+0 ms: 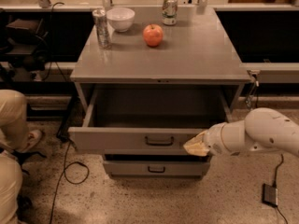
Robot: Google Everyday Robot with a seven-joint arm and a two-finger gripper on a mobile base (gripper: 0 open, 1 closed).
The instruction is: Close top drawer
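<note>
— What's the floor like?
— A speckled terrazzo floor [140, 199], warmly lit. A black cable [70, 171] loops across it at left, and a small dark box [270, 195] lies at right, below the gripper [196, 146] that hangs at the gray cabinet's [196, 59] front.
— And behind?
— A long ledge [273, 66] under dark recesses [261, 36].

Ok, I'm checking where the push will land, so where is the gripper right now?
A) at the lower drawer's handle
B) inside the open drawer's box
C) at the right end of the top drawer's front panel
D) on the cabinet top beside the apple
C: the gripper is at the right end of the top drawer front panel, right of its handle; the drawer stands open.
</note>
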